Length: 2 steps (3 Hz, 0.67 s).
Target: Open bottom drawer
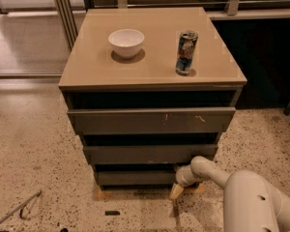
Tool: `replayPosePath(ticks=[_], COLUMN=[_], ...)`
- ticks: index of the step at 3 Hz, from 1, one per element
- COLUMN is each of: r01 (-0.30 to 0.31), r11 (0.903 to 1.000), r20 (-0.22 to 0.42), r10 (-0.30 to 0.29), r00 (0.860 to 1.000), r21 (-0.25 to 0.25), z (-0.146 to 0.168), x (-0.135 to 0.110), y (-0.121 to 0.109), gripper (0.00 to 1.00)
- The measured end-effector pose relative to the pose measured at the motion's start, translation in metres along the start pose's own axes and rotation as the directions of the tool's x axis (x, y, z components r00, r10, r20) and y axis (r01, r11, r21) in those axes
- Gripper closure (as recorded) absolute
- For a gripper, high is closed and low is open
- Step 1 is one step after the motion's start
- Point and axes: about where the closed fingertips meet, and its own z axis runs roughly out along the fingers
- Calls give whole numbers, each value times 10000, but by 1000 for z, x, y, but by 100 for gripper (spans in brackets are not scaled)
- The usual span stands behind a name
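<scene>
We see a low cabinet (87, 76) with a tan top standing on a speckled floor (34, 144). It has three grey-brown drawer fronts stacked one under another, with a dark band above each. The top drawer (150, 121) looks the widest and carries a few pale scratches toward its right side. The middle drawer (145, 154) sits below it. The bottom drawer (135, 178) is the lowest and narrowest-looking front, plain and without a handle, just above the floor. The gripper (177, 191) is low at the right end of that bottom drawer, its pale tip pointing down toward the floor beside the cabinet's lower right corner. It is apart, but we cannot tell whether it touches the drawer front. The white arm (217, 174) reaches in from the lower right. On the cabinet top a white bowl (126, 42) stands toward the left and an upright can (186, 52) toward the right, well apart. A thin metal piece (14, 210) lies on the floor at the lower left, and a small dark object (112, 212) lies in front of the cabinet.
</scene>
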Motion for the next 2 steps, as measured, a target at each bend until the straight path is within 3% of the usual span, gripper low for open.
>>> replayPosePath(ticks=[2], r01=[-58], r11=[9988], r20=[-169], r10=[50], r00=[9998], r21=[-492], z=[-3], x=[-4], y=[12], gripper=[0])
